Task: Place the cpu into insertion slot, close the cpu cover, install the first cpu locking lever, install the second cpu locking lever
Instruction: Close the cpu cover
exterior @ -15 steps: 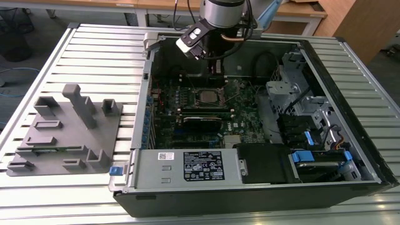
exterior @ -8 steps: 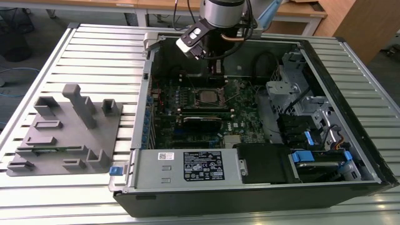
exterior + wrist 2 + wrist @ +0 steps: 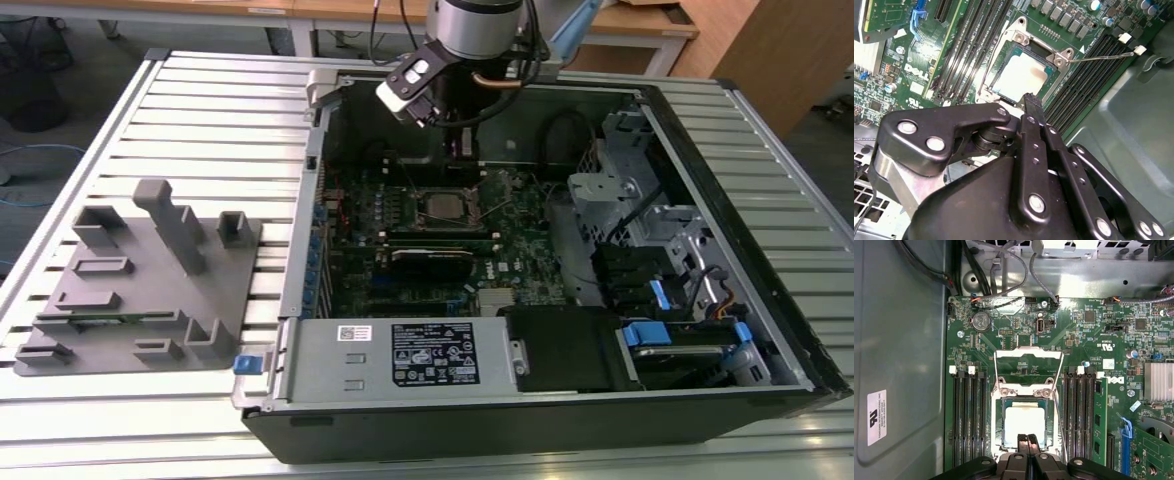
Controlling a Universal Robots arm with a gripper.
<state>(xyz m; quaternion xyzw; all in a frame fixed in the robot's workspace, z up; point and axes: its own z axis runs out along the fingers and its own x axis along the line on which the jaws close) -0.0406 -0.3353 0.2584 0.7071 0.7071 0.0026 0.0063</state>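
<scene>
Two fingers pressed tight together, pinching nothing: the gripper (image 3: 1028, 440) hangs inside the open computer case (image 3: 561, 425) with its tips just above the near edge of the cpu (image 3: 1024, 424). The chip lies flat in its socket on the motherboard (image 3: 1089, 340), directly beneath and just ahead of the tips. Beyond it, on the side away from the gripper, the cpu cover (image 3: 1029, 356) is swung open on its hinge, the board showing through its window. A thin wire lever (image 3: 1101, 57) juts out beside the socket, apparently unlatched.
</scene>
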